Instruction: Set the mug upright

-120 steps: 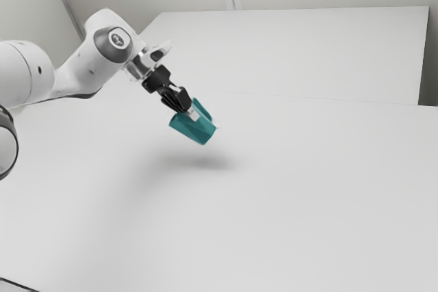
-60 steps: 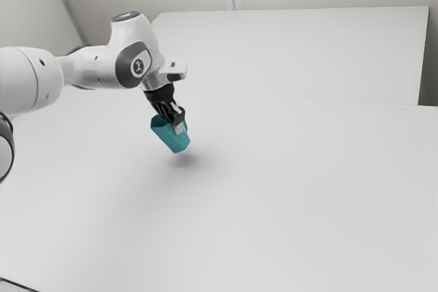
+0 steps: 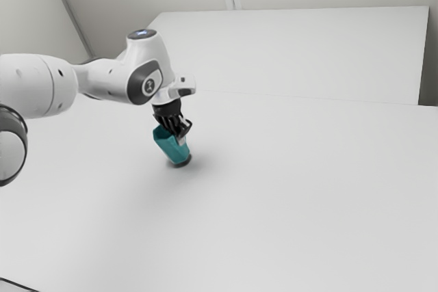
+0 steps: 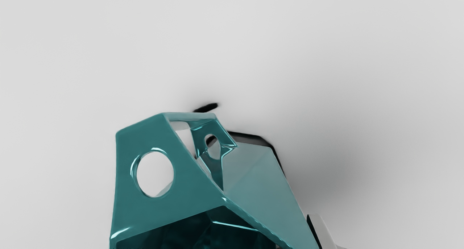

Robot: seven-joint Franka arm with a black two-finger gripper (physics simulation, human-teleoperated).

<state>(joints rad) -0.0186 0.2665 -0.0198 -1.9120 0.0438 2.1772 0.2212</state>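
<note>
In the exterior view the arm point(image 3: 147, 76) reaches down to the teal mug point(image 3: 170, 146), which leans with its mouth toward the exterior view's left and its base low over the counter point(image 3: 287, 196). A dark shadow point(image 3: 180, 164) hugs the base; whether the bottom edge touches, I cannot tell. The jaws appear closed on the mug's wall, since the mug holds a tilt it would hardly keep alone. The step in hand looks like levelling and lowering it. If the hand presses down before the tilt is taken out, the low edge would meet the counter first, and the mug could pivot or slip in the grip. Letting go at this lean could tip it over toward its mouth side.

In the wrist view one fingertip point(image 4: 322, 231) lies beside the outer wall, and the dark mouth point(image 4: 203, 231) is close to the hand. The pierced handle point(image 4: 195, 196) juts out to one side; its weight could pull the mug round if the hold is thin, and a crooked withdrawal could let a finger drag the rim.
</note>
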